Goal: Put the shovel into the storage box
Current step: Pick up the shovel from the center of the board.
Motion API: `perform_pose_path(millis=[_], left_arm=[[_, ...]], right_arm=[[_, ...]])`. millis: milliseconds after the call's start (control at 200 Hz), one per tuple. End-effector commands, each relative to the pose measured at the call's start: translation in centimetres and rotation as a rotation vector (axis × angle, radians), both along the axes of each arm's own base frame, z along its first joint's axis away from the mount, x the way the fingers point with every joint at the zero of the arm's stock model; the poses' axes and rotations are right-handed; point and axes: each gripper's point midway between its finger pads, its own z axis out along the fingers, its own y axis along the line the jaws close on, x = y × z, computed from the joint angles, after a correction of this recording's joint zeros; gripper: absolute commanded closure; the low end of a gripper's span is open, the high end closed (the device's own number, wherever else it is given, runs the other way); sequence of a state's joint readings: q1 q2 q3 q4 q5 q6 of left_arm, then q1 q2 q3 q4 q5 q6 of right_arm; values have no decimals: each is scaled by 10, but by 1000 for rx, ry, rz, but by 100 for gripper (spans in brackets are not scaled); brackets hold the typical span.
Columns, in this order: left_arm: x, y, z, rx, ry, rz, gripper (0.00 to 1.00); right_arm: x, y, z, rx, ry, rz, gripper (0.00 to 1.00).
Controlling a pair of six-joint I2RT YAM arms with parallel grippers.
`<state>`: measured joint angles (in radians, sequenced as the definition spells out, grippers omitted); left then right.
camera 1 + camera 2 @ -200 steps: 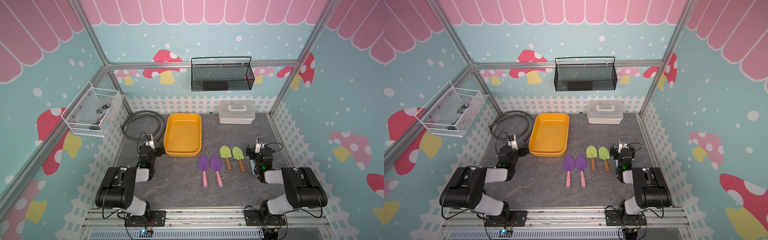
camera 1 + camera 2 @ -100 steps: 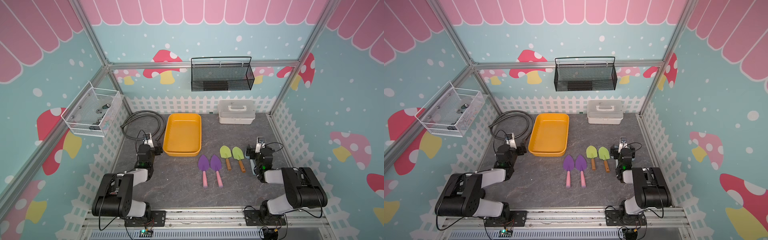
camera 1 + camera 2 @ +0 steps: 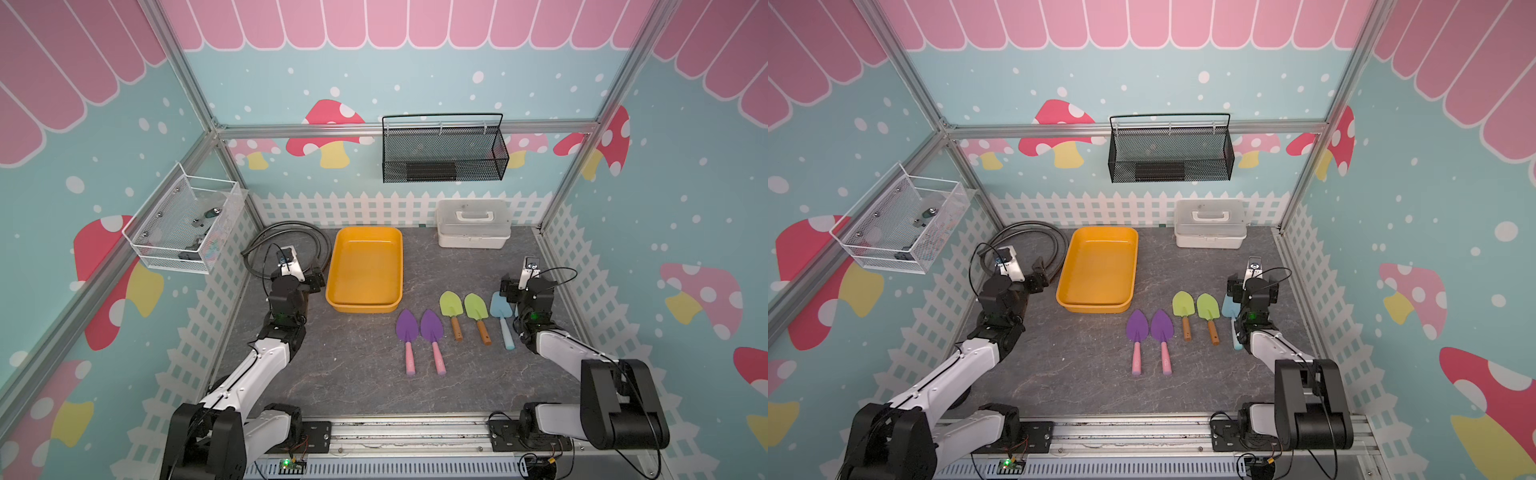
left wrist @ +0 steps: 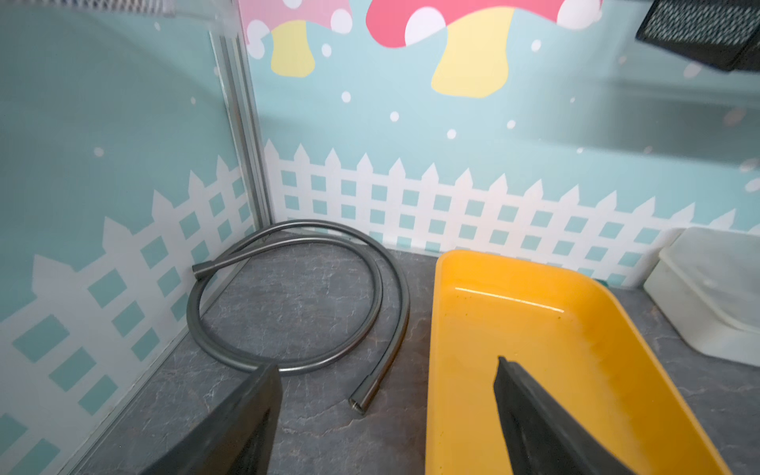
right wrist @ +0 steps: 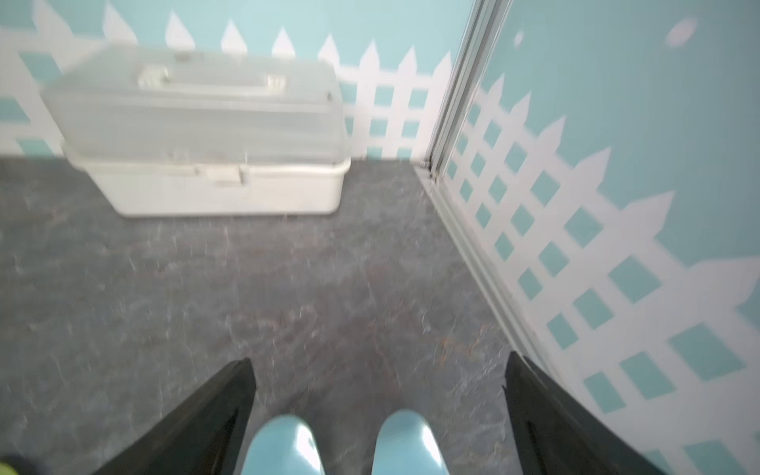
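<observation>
Your storage box [image 3: 332, 266] sits open on the grey tabletop [image 3: 353, 374], and every shovel lies flat on that tabletop outside it. Two purple shovels [image 3: 407, 326] with pink handles lie just off the box's near right corner. Two green shovels [image 3: 450, 303] with wooden handles are a little farther right of the box. The pale blue shovels [image 3: 500, 307] are farthest right of it, well apart from the box.

Your left gripper [image 3: 313, 278] hangs at the box's left long side with its jaws spread and nothing between them. In the left wrist view one finger [image 4: 534, 411] shows over the box's yellow inside. The other is over the tabletop beside the coiled grey hose [image 4: 401, 312].

Your right gripper [image 5: 378, 360] hovers over the blue shovels, jaws wide apart and holding nothing, with two blue blades [image 5: 283, 444] between its fingers in the blurred right wrist view. The white lidded case [image 3: 473, 228] stands to the right of the box's far end.
</observation>
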<state>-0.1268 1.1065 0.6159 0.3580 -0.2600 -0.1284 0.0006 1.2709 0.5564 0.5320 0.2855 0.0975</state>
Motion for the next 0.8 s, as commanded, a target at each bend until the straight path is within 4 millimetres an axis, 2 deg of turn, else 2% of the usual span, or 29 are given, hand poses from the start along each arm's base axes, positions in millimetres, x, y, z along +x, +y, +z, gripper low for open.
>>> perform_pose_path(millis=[0,55,155,255,315,390,510,660,751,796], left_arm=[[-6,-7,-1,-43,96,-9,15],[-8,-12,7,-55,119,-21,15],[-14,-20,18,-90,163,-50,15],[-23,-26,26,-114,211,-68,15],[-28,-28,28,-137,231,-77,15],[-33,-32,28,-161,251,-100,14],[-38,-37,16,-178,302,-118,18],[-41,-35,-9,-194,387,-92,27],[-45,-35,-29,-213,432,-84,35],[-47,-35,-37,-221,450,-76,35]], right_arm=[[-2,1,49,39,-5,-13,1],[1,8,71,68,0,21,1],[-7,16,94,121,64,42,5],[-26,26,107,174,118,64,5],[-39,30,106,210,168,71,5],[-54,40,101,245,222,111,5],[-72,54,90,301,289,162,7],[-88,77,65,390,385,223,15],[-94,94,45,412,448,266,21],[-98,102,37,398,486,278,23]])
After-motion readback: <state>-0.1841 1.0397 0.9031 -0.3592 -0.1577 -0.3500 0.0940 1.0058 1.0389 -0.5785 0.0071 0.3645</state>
